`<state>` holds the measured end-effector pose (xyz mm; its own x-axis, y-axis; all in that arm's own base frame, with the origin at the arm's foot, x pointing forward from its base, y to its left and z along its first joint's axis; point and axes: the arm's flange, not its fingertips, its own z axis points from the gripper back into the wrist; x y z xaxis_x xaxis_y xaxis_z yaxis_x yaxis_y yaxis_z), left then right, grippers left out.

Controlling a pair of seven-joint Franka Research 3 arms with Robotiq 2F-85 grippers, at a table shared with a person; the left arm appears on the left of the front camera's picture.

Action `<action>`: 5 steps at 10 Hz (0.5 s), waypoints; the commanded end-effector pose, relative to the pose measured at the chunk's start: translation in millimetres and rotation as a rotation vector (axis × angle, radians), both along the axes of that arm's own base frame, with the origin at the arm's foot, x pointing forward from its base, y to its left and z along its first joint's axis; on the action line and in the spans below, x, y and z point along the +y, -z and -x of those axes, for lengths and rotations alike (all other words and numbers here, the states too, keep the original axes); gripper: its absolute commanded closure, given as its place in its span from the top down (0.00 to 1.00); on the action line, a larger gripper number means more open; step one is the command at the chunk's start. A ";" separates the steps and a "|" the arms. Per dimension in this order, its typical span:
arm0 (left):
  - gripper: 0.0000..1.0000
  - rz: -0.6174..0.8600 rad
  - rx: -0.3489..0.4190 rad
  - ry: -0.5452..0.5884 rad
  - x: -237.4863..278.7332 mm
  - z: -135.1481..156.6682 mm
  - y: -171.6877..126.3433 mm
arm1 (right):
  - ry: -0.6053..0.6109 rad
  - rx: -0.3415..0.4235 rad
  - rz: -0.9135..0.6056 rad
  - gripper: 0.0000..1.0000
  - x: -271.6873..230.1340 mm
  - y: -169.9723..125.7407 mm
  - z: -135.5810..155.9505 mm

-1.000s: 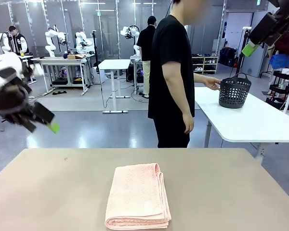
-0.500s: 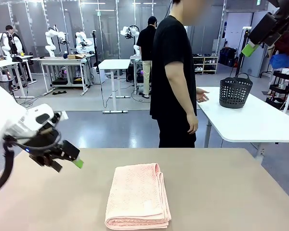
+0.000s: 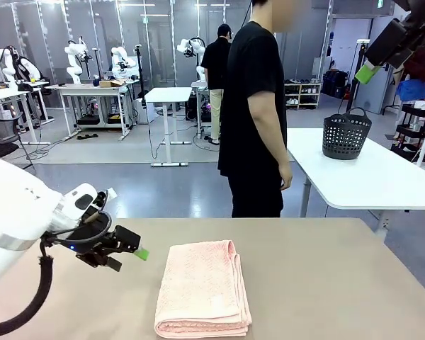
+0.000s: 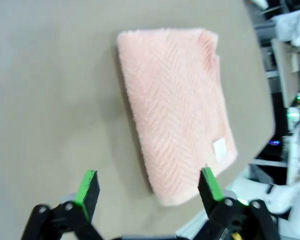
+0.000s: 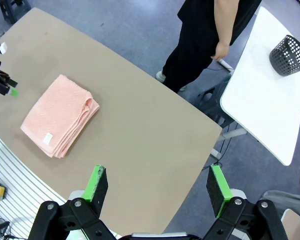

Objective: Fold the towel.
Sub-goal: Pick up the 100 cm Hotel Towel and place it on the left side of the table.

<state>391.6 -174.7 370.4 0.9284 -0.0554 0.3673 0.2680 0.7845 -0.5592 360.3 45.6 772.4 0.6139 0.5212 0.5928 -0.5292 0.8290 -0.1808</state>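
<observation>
Towel (image 3: 203, 289), salmon-pink and already folded into a thick rectangle, lies on the tan desk (image 3: 326, 283) close to the robot-side edge, its layered edges facing the desk's right side and its rounded fold facing the left. A small white tag (image 4: 219, 148) shows on the top layer near one corner. The left end effector (image 3: 131, 254) hovers low over the desk just beside the towel's left edge, its green-padded fingers (image 4: 88, 186) spread wide and holding nothing; from its wrist camera the towel's near corner sits between them, farther off. The right end effector (image 3: 380, 55) hangs high above the desk's right side, fingers likewise wide apart and empty. A person in black (image 3: 255, 113) stands beyond the far edge, beside a white side desk (image 3: 368, 177) carrying a dark basket (image 3: 345, 134).
</observation>
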 end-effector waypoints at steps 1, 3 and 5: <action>1.00 0.092 -0.014 0.016 -6.7 -21.0 32.0 | 0.003 -0.001 0.002 1.00 -0.8 1.0 0.8; 1.00 0.186 0.016 -0.006 -14.6 -26.1 46.8 | 0.003 -0.001 0.002 1.00 -0.8 1.0 0.8; 1.00 0.216 0.055 -0.019 -17.1 -31.1 63.9 | 0.003 -0.001 0.002 1.00 -0.8 1.0 0.8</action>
